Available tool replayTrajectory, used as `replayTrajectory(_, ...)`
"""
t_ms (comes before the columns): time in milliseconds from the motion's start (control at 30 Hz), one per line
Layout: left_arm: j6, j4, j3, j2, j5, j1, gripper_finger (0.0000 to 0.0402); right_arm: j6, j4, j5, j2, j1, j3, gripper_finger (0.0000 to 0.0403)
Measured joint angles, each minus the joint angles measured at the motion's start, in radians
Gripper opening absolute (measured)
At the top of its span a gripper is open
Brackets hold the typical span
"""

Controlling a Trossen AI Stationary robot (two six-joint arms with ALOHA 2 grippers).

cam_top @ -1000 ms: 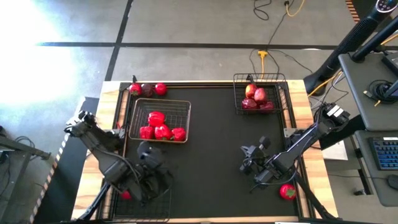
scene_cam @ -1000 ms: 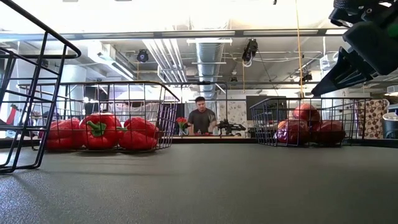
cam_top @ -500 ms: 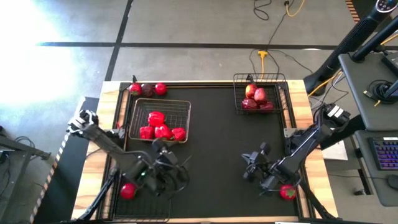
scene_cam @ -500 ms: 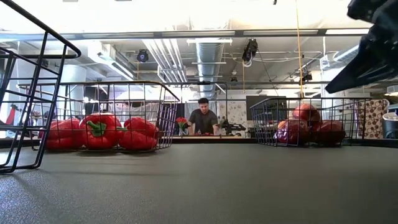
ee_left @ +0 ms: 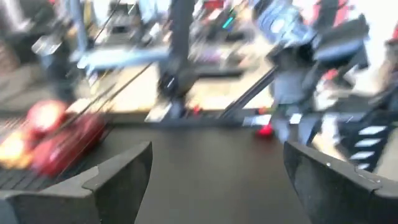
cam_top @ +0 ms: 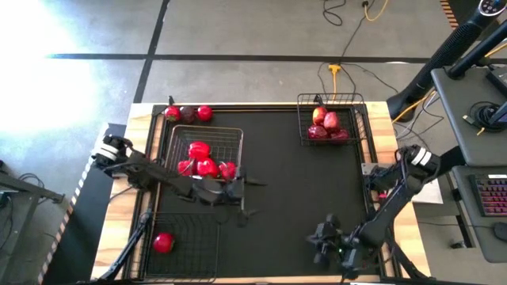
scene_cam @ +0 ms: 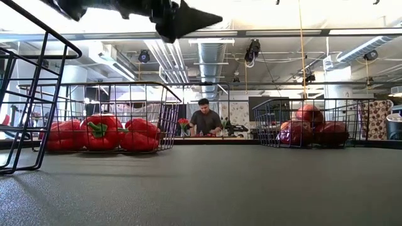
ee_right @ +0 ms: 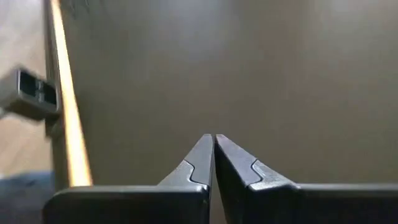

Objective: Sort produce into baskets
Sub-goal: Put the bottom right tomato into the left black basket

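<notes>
Black desk: my left claw, fingers apart and empty, hovers just beside the pepper basket; loose fruit lies beyond it, left arm nearer. Right claw pinched together, idle.

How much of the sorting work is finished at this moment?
Done: peppers fill one basket, apples another, and one tomato lies in the near basket. In hand: nothing; the left gripper is open, the right gripper shut and empty. Left: three fruits at the table's far edge and a loose tomato by the right arm.
</notes>
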Motion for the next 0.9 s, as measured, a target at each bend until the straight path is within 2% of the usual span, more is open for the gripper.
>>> replayTrajectory(67, 0.032, 0.105, -0.042, 0.0, 0.05, 0.011, 0.0341, 0.082, -0.124, -0.097, 0.038, 0.0, 0.089, 0.0009)
replayTrajectory(133, 0.051, 0.167, -0.069, 0.0, 0.054, 0.013, 0.0341, 0.138, -0.246, -0.204, 0.08, -0.004, 0.189, 0.0009)
replayTrajectory(233, 0.065, 0.194, -0.094, 0.0, 0.054, 0.013, 0.0341, 0.216, -0.479, -0.372, 0.144, -0.017, 0.346, 0.0009)
replayTrajectory(367, 0.058, 0.2, -0.107, 0.0, 0.054, 0.01, 0.0341, 0.283, -0.794, -0.663, 0.218, -0.04, 0.522, 0.0017)
replayTrajectory(467, 0.043, 0.191, -0.109, 0.0, 0.054, 0.0, 0.0341, 0.262, -0.943, -0.915, 0.261, -0.05, 0.599, 0.0042)
replayTrajectory(567, 0.033, 0.183, -0.11, 0.0, 0.055, -0.025, 0.0341, 0.242, -0.988, -1.09, 0.266, -0.063, 0.603, 0.0089)
replayTrajectory(667, 0.034, 0.161, -0.112, 0.0, 0.056, -0.053, 0.0341, 0.221, -0.992, -1.126, 0.264, -0.076, 0.584, 0.015)
replayTrajectory(900, 0.043, 0.158, -0.113, 0.0, 0.056, -0.067, 0.0341, 0.108, -0.986, -1.135, 0.263, -0.111, 0.515, 0.0307)
